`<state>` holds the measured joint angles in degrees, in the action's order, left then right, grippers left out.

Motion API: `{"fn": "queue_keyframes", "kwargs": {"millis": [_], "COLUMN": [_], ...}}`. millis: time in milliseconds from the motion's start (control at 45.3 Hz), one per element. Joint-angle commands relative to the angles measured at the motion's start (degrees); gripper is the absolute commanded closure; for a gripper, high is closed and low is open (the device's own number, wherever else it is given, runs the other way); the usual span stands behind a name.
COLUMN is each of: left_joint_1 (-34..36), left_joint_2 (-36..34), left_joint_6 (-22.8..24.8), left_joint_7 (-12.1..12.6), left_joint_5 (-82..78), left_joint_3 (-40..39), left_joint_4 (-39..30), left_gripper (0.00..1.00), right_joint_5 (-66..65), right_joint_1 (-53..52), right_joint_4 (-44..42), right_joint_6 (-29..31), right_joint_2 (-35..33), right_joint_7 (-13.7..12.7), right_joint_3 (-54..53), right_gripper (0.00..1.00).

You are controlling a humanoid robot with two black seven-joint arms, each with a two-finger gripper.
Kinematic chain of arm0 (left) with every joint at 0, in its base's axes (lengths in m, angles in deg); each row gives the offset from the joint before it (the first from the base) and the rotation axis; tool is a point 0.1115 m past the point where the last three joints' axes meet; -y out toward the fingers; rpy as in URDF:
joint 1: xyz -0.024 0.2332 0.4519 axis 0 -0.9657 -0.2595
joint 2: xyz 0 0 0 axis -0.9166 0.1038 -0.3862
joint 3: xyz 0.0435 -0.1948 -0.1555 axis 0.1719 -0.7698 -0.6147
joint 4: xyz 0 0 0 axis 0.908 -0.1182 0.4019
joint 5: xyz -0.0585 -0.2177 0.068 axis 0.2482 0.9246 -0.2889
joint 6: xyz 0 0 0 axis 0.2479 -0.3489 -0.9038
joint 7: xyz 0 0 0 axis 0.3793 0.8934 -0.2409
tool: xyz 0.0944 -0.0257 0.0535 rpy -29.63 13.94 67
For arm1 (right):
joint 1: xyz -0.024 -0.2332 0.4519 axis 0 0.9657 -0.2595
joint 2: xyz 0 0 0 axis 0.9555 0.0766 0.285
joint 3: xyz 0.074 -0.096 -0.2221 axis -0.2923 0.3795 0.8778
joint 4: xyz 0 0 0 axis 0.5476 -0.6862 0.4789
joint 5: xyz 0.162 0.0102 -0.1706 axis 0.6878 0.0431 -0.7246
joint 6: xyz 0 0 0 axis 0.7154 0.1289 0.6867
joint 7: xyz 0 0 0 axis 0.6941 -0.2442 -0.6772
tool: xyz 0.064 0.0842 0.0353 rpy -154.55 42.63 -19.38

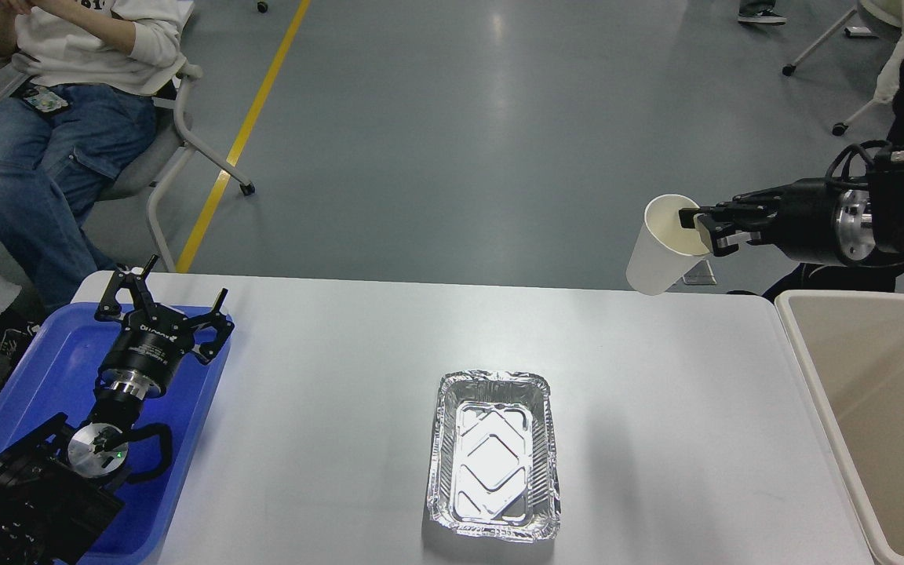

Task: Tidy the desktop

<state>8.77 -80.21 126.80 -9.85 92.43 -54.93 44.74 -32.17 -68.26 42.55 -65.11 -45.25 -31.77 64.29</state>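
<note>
The desktop (pixel 342 353) is a wide white-grey tabletop. An empty foil tray (pixel 494 455) lies on it near the front middle. My right gripper (pixel 701 229) is shut on the rim of a white paper cup (pixel 662 247) and holds it tilted high above the table's far right edge. My left gripper (pixel 163 302) is open and empty, hovering over the far end of the blue tray (pixel 44 369) at the left.
A beige bin (pixel 876 408) stands at the table's right edge, empty inside. A seated person (pixel 52 94) on a chair is beyond the far left corner. Chair legs on wheels show at the far right.
</note>
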Motion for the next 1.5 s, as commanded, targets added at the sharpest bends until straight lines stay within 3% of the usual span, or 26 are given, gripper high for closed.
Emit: {"fn": "queue_keyframes", "kwargs": {"millis": [0, 508, 861, 1479], "left_joint_1": [0.0, 0.0, 0.0, 0.0], "left_joint_2": [0.02, 0.02, 0.02, 0.02], "left_joint_6": [0.0, 0.0, 0.0, 0.0], "left_joint_7": [0.0, 0.0, 0.0, 0.0], "left_joint_5": [0.0, 0.0, 0.0, 0.0], "left_joint_3": [0.0, 0.0, 0.0, 0.0], "left_joint_4": [0.0, 0.0, 0.0, 0.0], "left_gripper": [0.0, 0.0, 0.0, 0.0], "right_joint_5": [0.25, 5.79, 15.45, 50.6], "right_joint_1": [-0.71, 3.24, 11.76, 29.08], "right_joint_4": [0.31, -1.27, -6.37, -31.94], "right_joint_6": [0.56, 0.04, -5.94, -7.52], "right_joint_2": [-1.36, -8.83, -16.12, -13.93], "right_joint_7": [-0.04, 0.05, 0.05, 0.23], "right_joint_3": [-0.07, -0.07, -0.16, -0.16], "right_gripper": [1.0, 1.0, 1.0, 1.0]}}
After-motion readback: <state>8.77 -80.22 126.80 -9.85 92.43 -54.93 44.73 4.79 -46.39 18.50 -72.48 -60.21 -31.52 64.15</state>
